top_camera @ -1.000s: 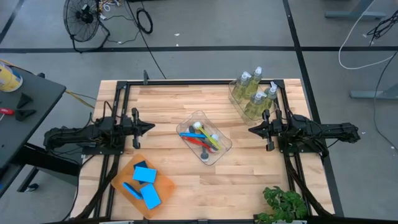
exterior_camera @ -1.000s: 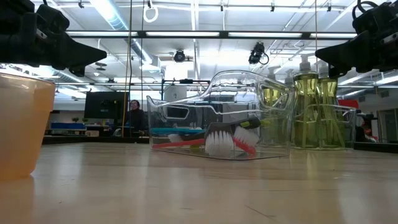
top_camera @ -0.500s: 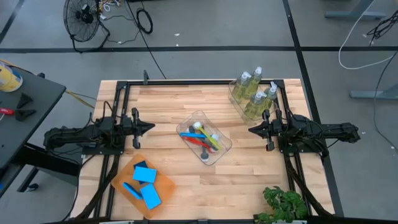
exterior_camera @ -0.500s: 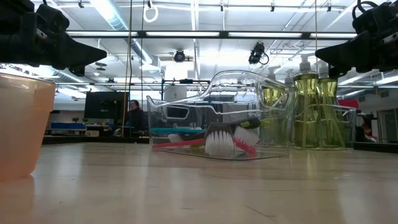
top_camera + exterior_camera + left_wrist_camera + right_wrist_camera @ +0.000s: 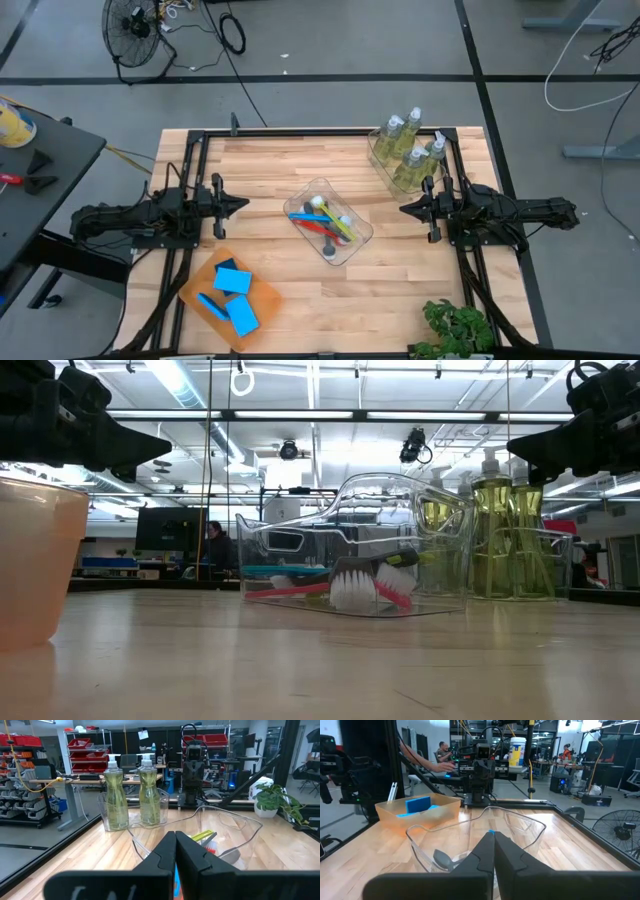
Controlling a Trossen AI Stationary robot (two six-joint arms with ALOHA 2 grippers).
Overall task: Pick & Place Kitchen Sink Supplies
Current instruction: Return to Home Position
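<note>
In the high view both arms rest level at mid-frame, left gripper [image 5: 242,204] and right gripper [image 5: 404,209] pressed together, empty. Sponges [image 5: 233,282] lie in the orange bin [image 5: 266,294] lower left, brushes [image 5: 325,222] in the centre tub [image 5: 361,236], and soap bottles [image 5: 405,150] upper right. A good homing, I judge, parks each arm apart from the tubs, dragging nothing.

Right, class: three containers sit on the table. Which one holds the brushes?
The middle clear tub, with the brushes lying inside. The far clear tub holds soap bottles instead, and the orange bin holds blue sponges.
</note>
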